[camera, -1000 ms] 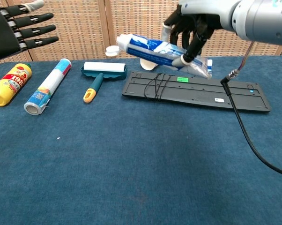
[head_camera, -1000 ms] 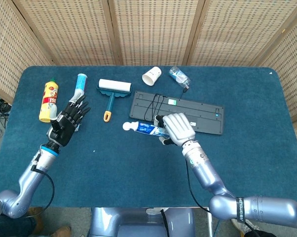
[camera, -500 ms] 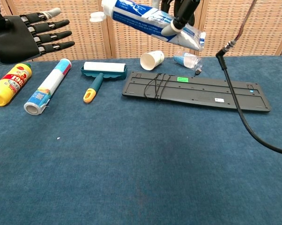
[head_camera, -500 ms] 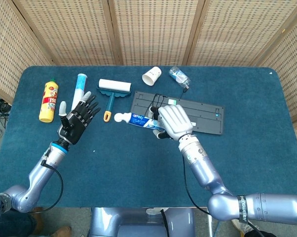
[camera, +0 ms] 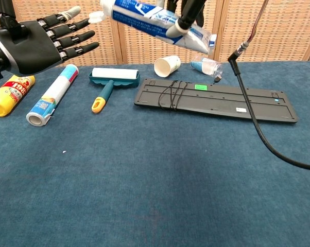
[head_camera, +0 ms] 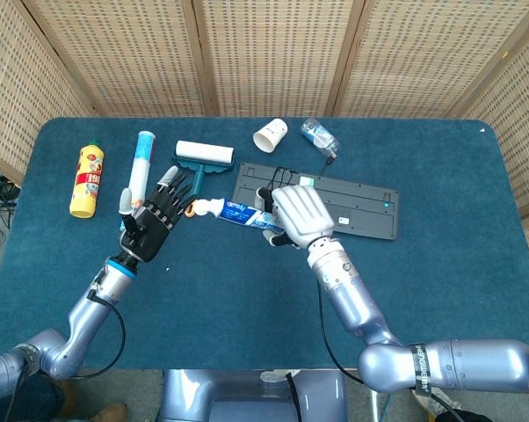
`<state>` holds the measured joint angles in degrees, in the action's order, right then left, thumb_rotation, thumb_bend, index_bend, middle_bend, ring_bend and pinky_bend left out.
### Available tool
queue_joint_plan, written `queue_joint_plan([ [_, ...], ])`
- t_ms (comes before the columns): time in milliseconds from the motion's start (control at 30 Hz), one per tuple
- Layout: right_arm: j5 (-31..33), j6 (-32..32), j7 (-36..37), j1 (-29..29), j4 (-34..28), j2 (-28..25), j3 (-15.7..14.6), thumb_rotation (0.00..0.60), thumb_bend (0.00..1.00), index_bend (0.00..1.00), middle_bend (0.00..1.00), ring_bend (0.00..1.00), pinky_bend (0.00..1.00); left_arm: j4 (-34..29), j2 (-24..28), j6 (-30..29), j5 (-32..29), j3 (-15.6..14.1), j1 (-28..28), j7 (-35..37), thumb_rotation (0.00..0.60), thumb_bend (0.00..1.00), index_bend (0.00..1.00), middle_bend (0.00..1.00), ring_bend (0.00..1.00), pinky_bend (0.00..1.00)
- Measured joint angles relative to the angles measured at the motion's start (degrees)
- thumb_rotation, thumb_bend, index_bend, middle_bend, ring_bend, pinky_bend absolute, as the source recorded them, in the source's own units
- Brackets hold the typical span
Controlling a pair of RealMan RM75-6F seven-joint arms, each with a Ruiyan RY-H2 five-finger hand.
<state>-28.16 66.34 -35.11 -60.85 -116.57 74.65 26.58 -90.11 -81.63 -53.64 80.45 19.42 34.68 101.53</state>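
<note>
My right robot hand (head_camera: 301, 214) grips a toothpaste tube (head_camera: 240, 212) by its tail end, holding it up in the air above the counter (head_camera: 247, 299), cap end pointing toward my left. My left robot hand (head_camera: 153, 225) is released, fingers spread, raised just beside the tube's cap; I cannot tell whether its fingertips touch it.

Below the tube lies a black keyboard (head_camera: 335, 200), underside up, its cord bundled on top, toward the counter's far edge. Beside it lies a lint roller (head_camera: 200, 166), directly under the gap between my hands. Nearer the far left corner lie a roll (head_camera: 141, 156) and a yellow bottle (head_camera: 86, 179). By the far edge, a paper cup (head_camera: 270, 134) and a clear plastic bottle (head_camera: 321, 136) lie tipped over.
</note>
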Motion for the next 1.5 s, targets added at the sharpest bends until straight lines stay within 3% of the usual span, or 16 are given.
queue_joint_plan([
  [600, -0.75, 3.78, -2.78, -3.52, 0.03, 3.81, -3.08, 0.6, 0.63, 0.69, 0.71, 0.59, 0.63, -2.26, -1.27, 2.09, -3.81, 2.34, 2.59, -0.58, 0.174, 0.0, 0.0, 0.0, 0.0, 0.0],
  [900, -1.62, 6.05, -7.1, -5.52, 0.26, 5.55, -5.03, 0.6, 0.63, 0.69, 0.71, 0.59, 0.64, -3.33, -2.11, 2.54, -6.34, 3.22, 3.7, -6.92, 0.174, 0.0, 0.0, 0.0, 0.0, 0.0],
  [1233, -2.29, 9.42, -13.09, -7.6, 0.77, 7.67, -6.93, 0.6, 0.63, 0.69, 0.71, 0.6, 0.65, -5.86, -3.27, 4.01, -13.75, 5.14, 5.38, -19.33, 0.173, 0.0, 0.0, 0.0, 0.0, 0.0],
  [1500, -2.7, 10.49, -15.68, -8.4, 1.84, 9.25, -8.29, 0.6, 0.63, 0.69, 0.71, 0.6, 0.65, -7.45, -3.14, 5.48, -16.9, 7.48, 5.86, -22.61, 0.174, 0.0, 0.0, 0.0, 0.0, 0.0],
])
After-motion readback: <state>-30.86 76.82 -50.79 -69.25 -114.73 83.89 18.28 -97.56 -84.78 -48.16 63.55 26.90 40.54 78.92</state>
